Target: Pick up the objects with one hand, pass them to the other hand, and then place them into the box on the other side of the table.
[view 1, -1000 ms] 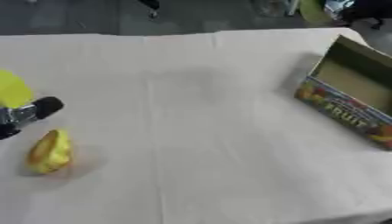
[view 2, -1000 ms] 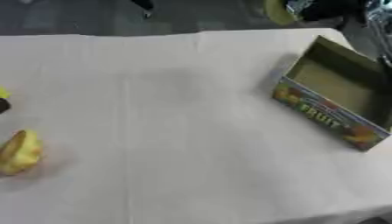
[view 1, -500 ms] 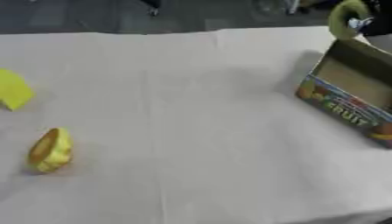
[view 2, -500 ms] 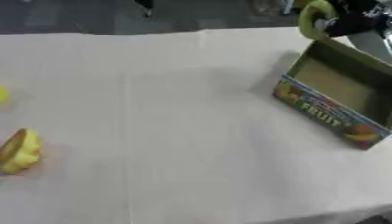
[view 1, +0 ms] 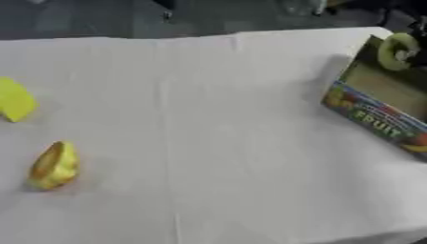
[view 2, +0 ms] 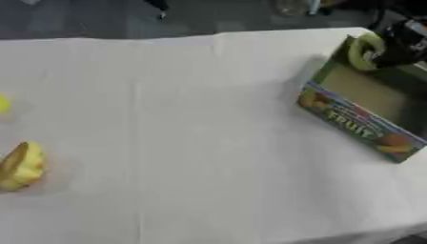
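Item one: my right hand (view 2: pixel 399 44), upper right of the frame, dark and blurred, closed around a green ring-shaped piece (view 2: pixel 363 50). The piece hangs over the far end of the box (view 2: pixel 354 121), above its open interior, not yet resting on the floor of it as far as I can tell.

Item two: the box, right side of the frame, open top, printed fruit panel facing the centre of the table. Its interior looks bare where visible.

Item three: a yellow-orange wedge-shaped fruit (view 1: pixel 54 165), lower left of the frame, lying on the white cloth (view 1: pixel 217 143), well apart from the box.

Item four: a flat yellow piece (view 1: pixel 15 100), left edge of the frame, above the wedge and apart from it.

Item five: my left hand, not in view in either eye.

Step in hand, by my judgement: releasing the green piece into the box; two pieces remain on the left.

Risks noted:
- The piece sits near the box's far wall; letting go too early could land it on the rim and tip it outside onto the cloth.
- My fingers could knock the wall on the way down and shift the light carton.
- A round piece may roll once dropped.
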